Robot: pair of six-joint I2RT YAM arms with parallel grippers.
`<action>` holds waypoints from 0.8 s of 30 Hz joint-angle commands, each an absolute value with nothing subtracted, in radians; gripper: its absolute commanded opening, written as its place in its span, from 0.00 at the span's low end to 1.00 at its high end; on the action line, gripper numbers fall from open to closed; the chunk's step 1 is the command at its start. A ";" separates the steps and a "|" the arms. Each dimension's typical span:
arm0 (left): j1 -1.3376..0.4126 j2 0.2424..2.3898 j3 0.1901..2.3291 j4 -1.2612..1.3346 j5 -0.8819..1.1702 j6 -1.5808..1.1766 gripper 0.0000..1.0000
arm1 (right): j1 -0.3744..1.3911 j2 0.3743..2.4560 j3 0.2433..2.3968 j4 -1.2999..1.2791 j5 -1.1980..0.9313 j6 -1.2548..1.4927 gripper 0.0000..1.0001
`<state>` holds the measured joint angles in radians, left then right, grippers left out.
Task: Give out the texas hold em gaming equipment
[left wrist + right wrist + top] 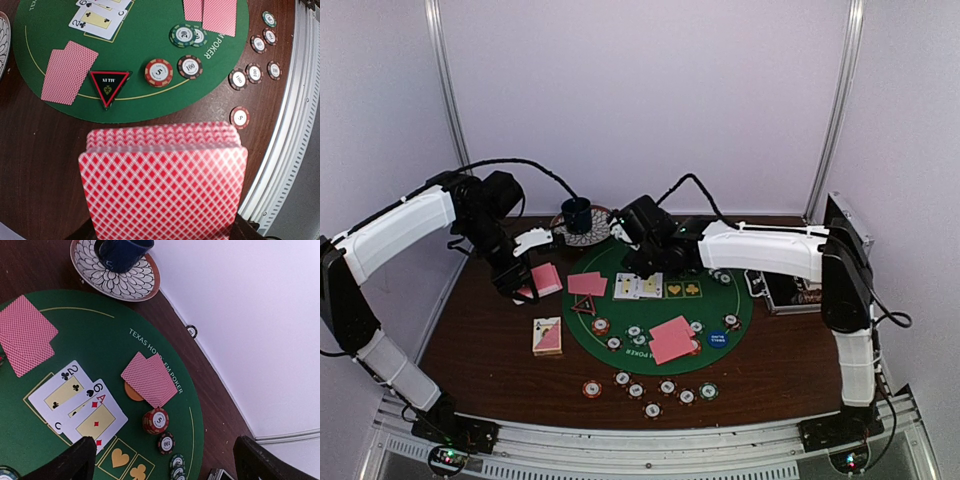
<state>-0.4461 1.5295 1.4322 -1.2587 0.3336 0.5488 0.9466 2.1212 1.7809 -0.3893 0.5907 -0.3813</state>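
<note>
The blue cup [122, 252] stood on the patterned saucer [132, 282] at the far side of the worktop [480, 350]; its interior was not visible. The black case [790, 290] lay right of the green mat [100, 335], contents indistinct. The left end effector [523, 287] was pinched on a deck of pink-backed cards [162, 185] beside the mat's left edge. The right end effector [167, 462] was spread wide, holding nothing, above three face-up cards [75, 402] on the mat. Poker chips [667, 386] lay along the worktop's near edge.
</note>
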 commanded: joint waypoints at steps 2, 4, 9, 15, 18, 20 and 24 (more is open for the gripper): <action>-0.443 1.514 1.469 -1.258 0.352 0.560 0.00 | 0.929 1.958 1.781 -0.468 0.401 -0.079 0.99; -0.443 1.515 1.472 -1.259 0.353 0.560 0.00 | 0.904 1.948 1.810 -0.528 0.164 0.050 1.00; -0.443 1.518 1.479 -1.259 0.359 0.558 0.00 | 0.824 1.981 1.846 -0.518 -0.394 0.298 1.00; -0.443 1.519 1.481 -1.258 0.357 0.558 0.00 | 0.830 2.002 1.789 -0.300 -0.666 0.636 0.96; -0.443 1.522 1.479 -1.249 0.357 0.554 0.00 | 0.846 2.044 1.803 -0.236 -0.756 0.761 0.95; -0.443 1.524 1.480 -1.247 0.358 0.551 0.00 | 0.862 2.065 1.808 -0.224 -0.770 0.806 0.95; -0.443 1.530 1.489 -1.244 0.363 0.550 0.00 | 0.875 2.111 1.789 -0.134 -0.816 0.941 0.95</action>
<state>-0.4461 1.5295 1.4498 -1.2587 0.3370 0.5488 0.8604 2.0682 1.8065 -0.2634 -0.7017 0.7410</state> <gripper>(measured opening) 0.661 0.949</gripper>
